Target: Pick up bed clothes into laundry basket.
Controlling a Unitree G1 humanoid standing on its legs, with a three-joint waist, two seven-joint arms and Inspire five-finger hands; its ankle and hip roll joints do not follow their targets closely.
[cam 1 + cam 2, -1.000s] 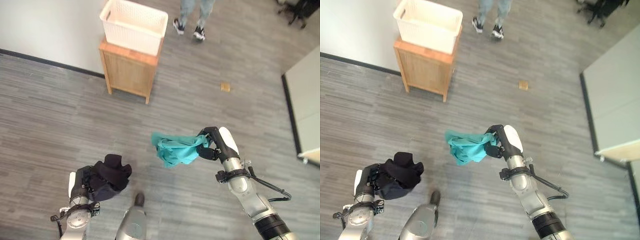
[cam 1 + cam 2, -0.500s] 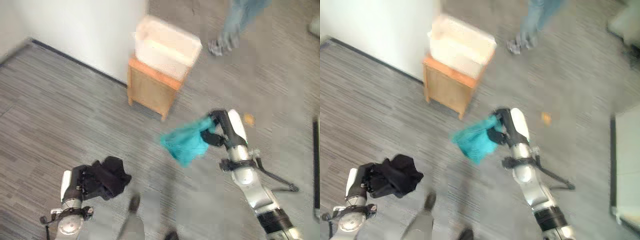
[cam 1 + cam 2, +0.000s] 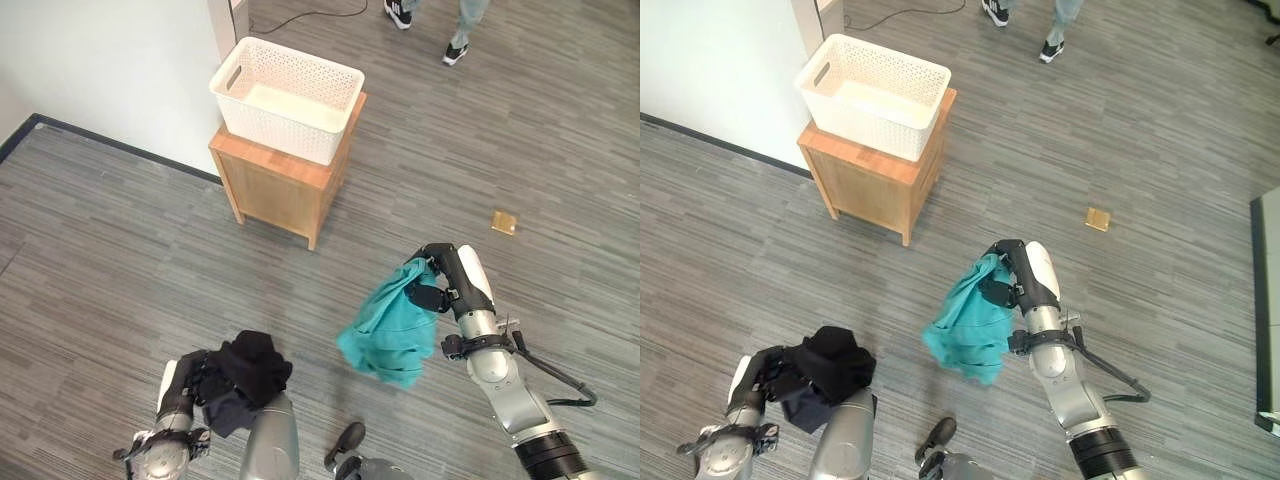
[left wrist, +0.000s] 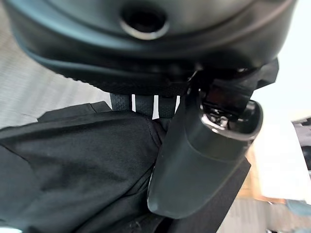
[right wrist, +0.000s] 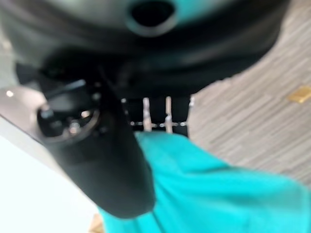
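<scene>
Your right hand (image 3: 440, 285) grips the teal garment (image 3: 388, 330), which now hangs down loose instead of bunched sideways; your left hand (image 3: 185, 385) stays curled round the black garment (image 3: 245, 370). With your view shifted, the white laundry basket (image 3: 287, 98) on its wooden stand (image 3: 280, 190) sits nearer, at eleven o'clock, so both pieces await dropping in.

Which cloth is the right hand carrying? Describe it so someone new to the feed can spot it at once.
Start at the white laundry basket on the wooden stand by the wall. On the floor side nearer the robot, the right hand grips a teal cloth hanging loose in mid-air. The left hand holds a black cloth.
</scene>
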